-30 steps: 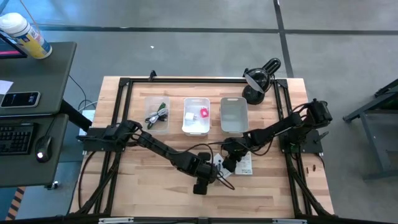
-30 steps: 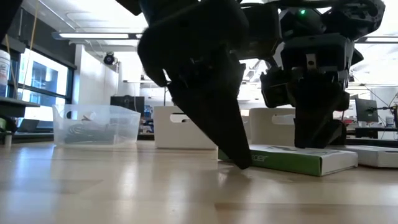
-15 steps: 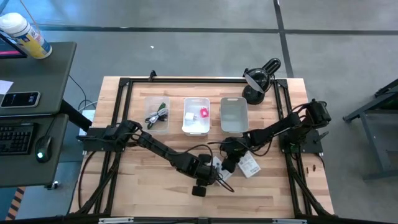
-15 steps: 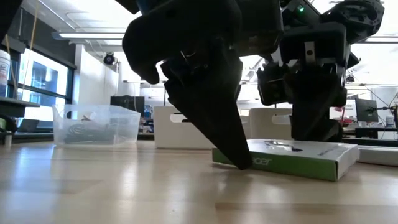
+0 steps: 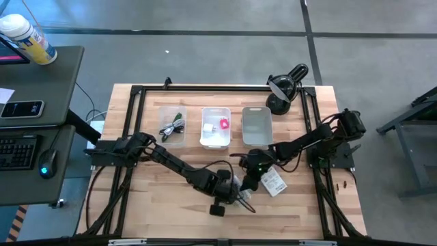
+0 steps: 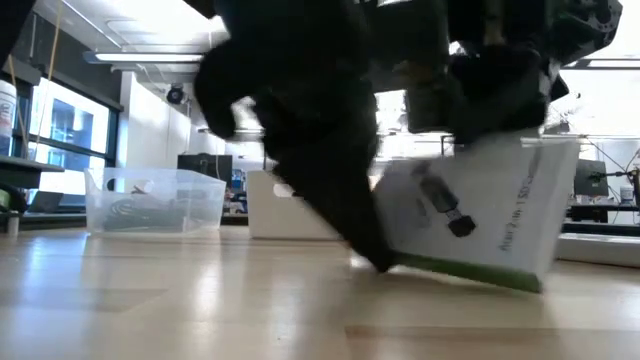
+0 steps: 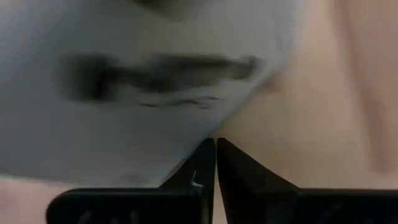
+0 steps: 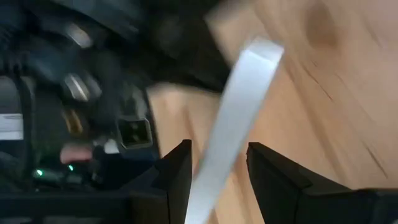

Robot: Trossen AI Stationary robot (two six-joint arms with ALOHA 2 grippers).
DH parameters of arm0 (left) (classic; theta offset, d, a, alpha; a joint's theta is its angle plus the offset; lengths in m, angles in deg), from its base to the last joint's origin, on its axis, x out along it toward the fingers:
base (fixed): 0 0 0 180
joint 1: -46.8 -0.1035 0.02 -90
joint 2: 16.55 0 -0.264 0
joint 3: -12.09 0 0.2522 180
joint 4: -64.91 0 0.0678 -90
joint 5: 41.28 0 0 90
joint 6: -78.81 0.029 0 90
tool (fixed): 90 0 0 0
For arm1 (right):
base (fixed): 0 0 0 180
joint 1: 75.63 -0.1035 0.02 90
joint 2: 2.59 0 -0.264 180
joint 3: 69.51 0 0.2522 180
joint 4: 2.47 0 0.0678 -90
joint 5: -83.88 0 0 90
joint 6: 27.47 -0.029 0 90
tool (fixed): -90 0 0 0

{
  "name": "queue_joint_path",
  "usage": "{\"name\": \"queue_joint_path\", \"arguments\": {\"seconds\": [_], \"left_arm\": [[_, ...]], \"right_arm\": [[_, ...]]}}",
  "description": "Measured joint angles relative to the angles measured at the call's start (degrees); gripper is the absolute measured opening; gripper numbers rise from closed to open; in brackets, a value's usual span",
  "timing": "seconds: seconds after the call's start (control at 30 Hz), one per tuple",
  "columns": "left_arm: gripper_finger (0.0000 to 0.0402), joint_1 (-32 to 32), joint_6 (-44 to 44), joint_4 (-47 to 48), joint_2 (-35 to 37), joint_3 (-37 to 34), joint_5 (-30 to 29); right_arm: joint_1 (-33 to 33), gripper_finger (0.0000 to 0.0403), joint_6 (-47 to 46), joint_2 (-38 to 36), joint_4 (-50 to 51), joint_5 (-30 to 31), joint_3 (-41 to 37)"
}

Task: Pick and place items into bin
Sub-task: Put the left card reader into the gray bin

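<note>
A white printed packet point(image 6: 470, 215) with a green edge stands tilted on the table in the low view, its lower edge point(image 6: 460, 275) on the wood. My right gripper point(image 8: 217, 149) comes from above and is part open about it. My left gripper point(image 7: 215, 144) is shut, its tips down on the table at the packet's lower corner point(image 6: 385, 262). In the high view the two grippers meet near the table's middle point(image 5: 240, 186). A second white packet point(image 5: 273, 183) lies flat just right of them. My left gripper's shut fingertips point(image 6: 378, 258) stand at the packet's lower corner on the table, slanting down; I cannot tell whether they touch it. My right gripper has the packet's thin edge between its two part-open fingers, coming from above. The packet is tipped up, with its lower green edge on the table.
Three bins stand in a row at the far side: a clear one point(image 5: 172, 125) with a cable and a green pen, a white one point(image 5: 216, 127) with a pink piece and a white cube, and a grey one point(image 5: 257, 126). A black lamp-like stand point(image 5: 283, 89) is at the far right.
My left gripper has shut, staying in place with its tips on the table. My right gripper has tipped upward and risen a little, turning the packet from lying flat to standing tilted; its edge by the left fingertips stayed on the table.
</note>
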Motion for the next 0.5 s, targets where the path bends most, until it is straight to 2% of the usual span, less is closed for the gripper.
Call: {"name": "queue_joint_path", "arguments": {"seconds": [0.17, 0.37, 0.5], "left_arm": [[0.0008, -0.4, -0.3, 0.3, 0.0, 0.0, -2.1], [0.0015, -0.4, -0.4, 0.4, 0.0, 0.0, -1.9], [0.0019, -0.4, -0.5, 0.8, 0.0, 0.0, -1.8]], "right_arm": [[0.1, 0.0145, -0.2, 0.0, 0.3, 0.6, -0.1], [-0.2, 0.0144, 0.3, 0.2, 2.5, 3.1, -0.3], [-0.3, 0.0128, 1.0, 0.2, 3.0, 4.7, -0.3]]}}
